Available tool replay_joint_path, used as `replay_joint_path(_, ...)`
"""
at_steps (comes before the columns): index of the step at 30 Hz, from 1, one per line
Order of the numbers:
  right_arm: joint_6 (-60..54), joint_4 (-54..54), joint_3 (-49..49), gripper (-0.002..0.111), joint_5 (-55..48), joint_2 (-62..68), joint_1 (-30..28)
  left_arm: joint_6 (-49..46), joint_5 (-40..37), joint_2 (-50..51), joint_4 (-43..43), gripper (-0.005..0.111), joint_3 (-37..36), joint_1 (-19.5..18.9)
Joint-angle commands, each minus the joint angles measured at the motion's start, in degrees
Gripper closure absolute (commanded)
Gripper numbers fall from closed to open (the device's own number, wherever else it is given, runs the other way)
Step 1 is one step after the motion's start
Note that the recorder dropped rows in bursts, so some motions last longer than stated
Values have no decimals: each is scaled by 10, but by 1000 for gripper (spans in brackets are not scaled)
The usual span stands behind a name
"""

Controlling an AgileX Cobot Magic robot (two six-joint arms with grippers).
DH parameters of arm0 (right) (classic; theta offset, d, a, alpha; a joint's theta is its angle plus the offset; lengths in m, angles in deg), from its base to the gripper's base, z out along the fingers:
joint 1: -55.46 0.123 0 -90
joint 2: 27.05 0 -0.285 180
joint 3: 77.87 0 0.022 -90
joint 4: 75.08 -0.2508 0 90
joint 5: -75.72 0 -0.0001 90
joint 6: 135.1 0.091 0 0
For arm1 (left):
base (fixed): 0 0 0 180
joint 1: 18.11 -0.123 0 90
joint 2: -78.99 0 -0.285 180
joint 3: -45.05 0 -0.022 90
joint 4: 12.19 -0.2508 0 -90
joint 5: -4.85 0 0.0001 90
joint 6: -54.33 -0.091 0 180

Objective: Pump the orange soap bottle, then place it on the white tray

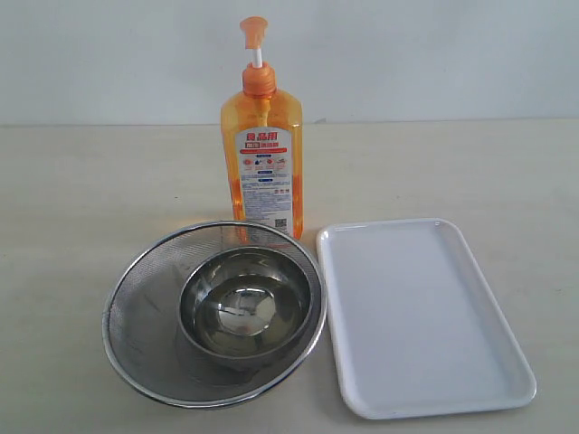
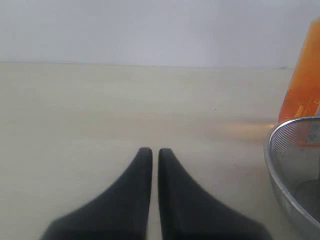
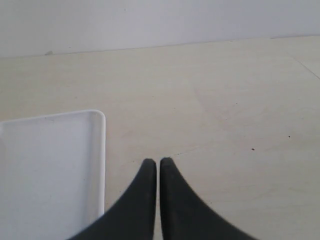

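Pale tabletop (image 1: pixel 72 181), plain wall behind. Orange soap bottle (image 1: pixel 261 172): upright, pump topmost, behind mesh strainer (image 1: pixel 145 307) holding steel bowl (image 1: pixel 240 307), just off far corner of white tray (image 1: pixel 425 307). Left gripper (image 2: pixel 150 152): fingers together, empty, bottle ahead toward the middle, probably the nearer arm. Right gripper (image 3: pixel 158 162): fingers together, empty, beside tray.
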Motion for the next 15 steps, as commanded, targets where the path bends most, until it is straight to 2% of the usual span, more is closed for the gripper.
replay_joint_path(1,-2,1,0,108,3,-3,-4,3,0,0,-1,102,-2,3)
replay_joint_path(15,-2,1,0,108,3,-3,-4,3,15,0,-10,102,-2,3)
